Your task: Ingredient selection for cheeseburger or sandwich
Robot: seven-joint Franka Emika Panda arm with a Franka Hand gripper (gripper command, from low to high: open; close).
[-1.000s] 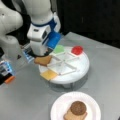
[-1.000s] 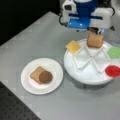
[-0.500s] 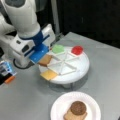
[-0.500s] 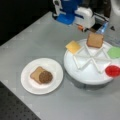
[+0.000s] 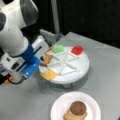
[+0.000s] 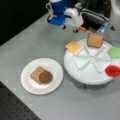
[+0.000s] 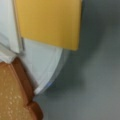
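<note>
So: the dark brown round patty sits on a tan-brown bread square on the white paper plate, at 7 o'clock in a front view. The stack is part-built. Second tan-brown bread slice, yellow-orange cheese square, green leaf piece and red disc lie in separate compartments of the white round divided tray on the grey bench.

Change since half a second ago: the arm has drawn back off the tray edge, toward 8 o'clock. No ingredient left its compartment, so no new pick.

The blue-and-white wrist hangs just beside the tray rim, nearest the cheese. Fingers fully open; holding nothing.
</note>
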